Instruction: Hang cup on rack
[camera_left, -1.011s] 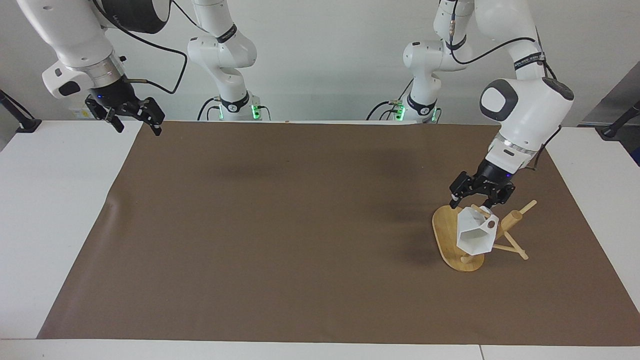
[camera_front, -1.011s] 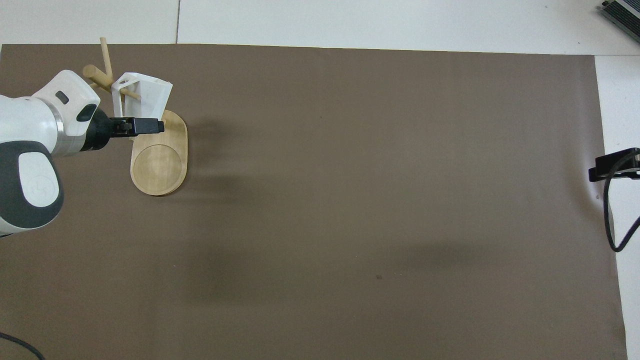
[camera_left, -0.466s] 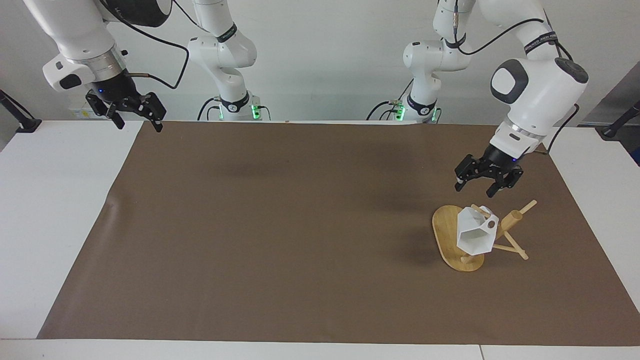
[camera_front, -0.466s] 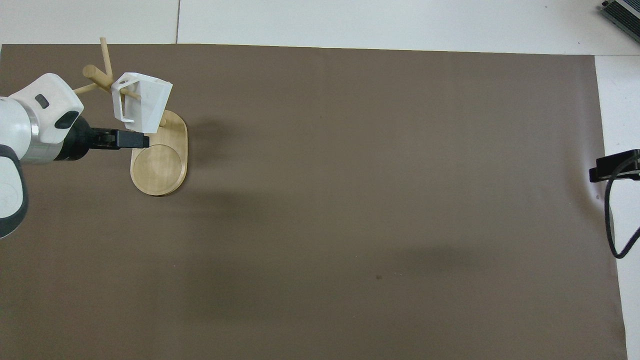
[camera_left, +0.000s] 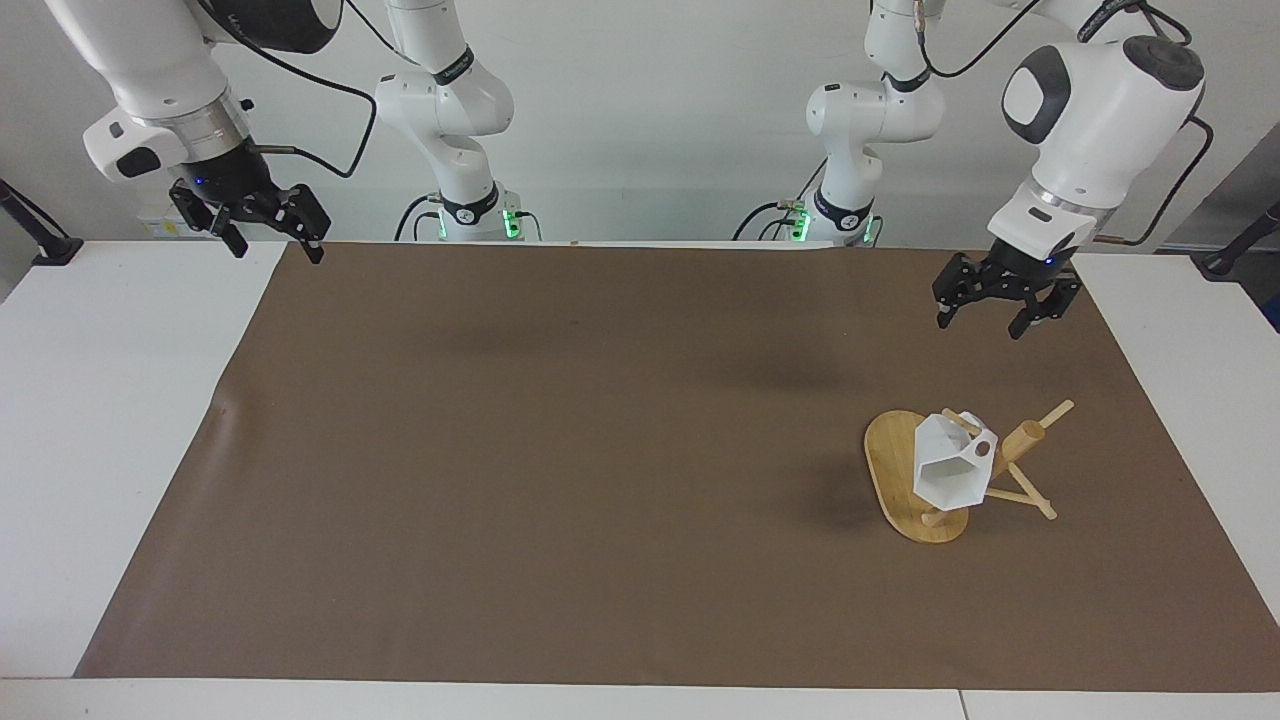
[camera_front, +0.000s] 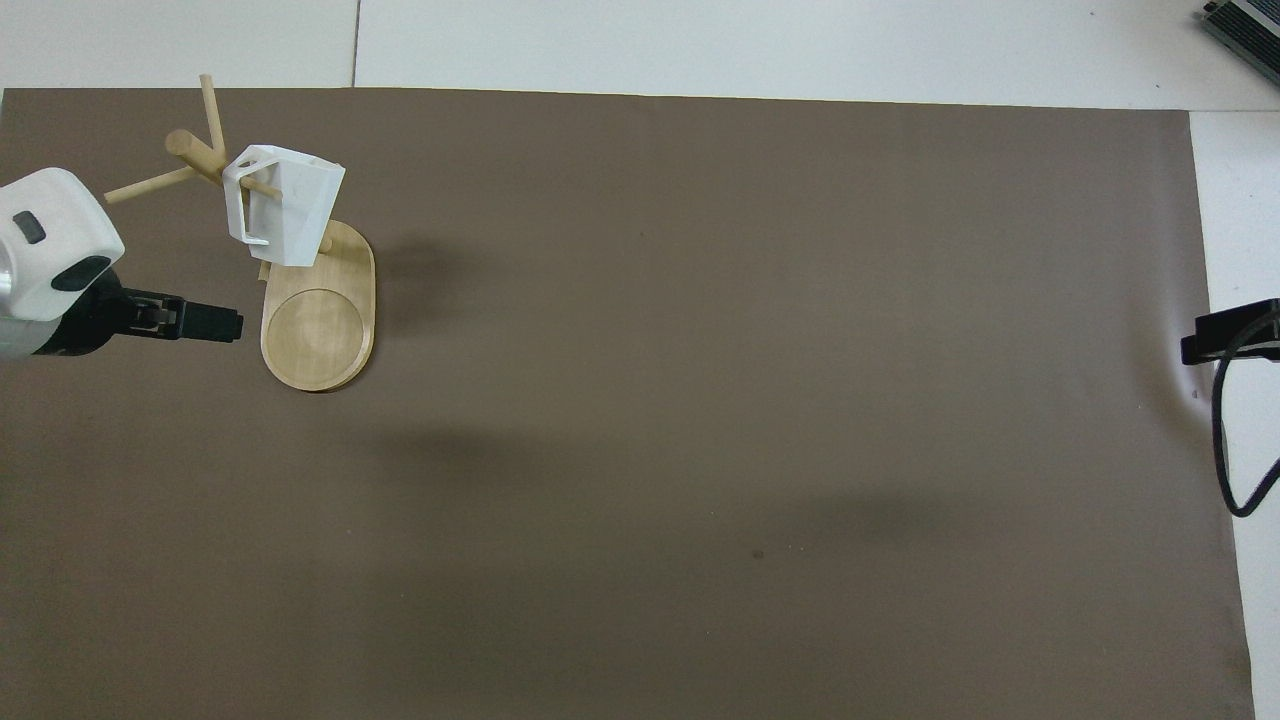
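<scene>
The white faceted cup (camera_left: 950, 470) hangs by its handle on a peg of the bamboo rack (camera_left: 890, 462), which stands toward the left arm's end of the table. In the overhead view the cup (camera_front: 290, 205) hangs over the end of the rack's oval base (camera_front: 318, 335) where the post stands. My left gripper (camera_left: 980, 326) is open and empty, raised in the air over the brown mat, well apart from the cup; it also shows in the overhead view (camera_front: 215, 322). My right gripper (camera_left: 280, 255) is open and empty, and waits over the mat's corner at the right arm's end (camera_front: 1215, 340).
A brown mat (camera_left: 600, 450) covers most of the white table (camera_left: 100, 400). The rack's thin pegs (camera_left: 1050, 412) stick out sideways from its post. A dark device (camera_front: 1245, 22) lies at the table's corner farthest from the robots.
My left gripper has risen and drawn back from the cup toward its own base, open throughout. The cup stays hanging on the peg. The right gripper has shifted only slightly.
</scene>
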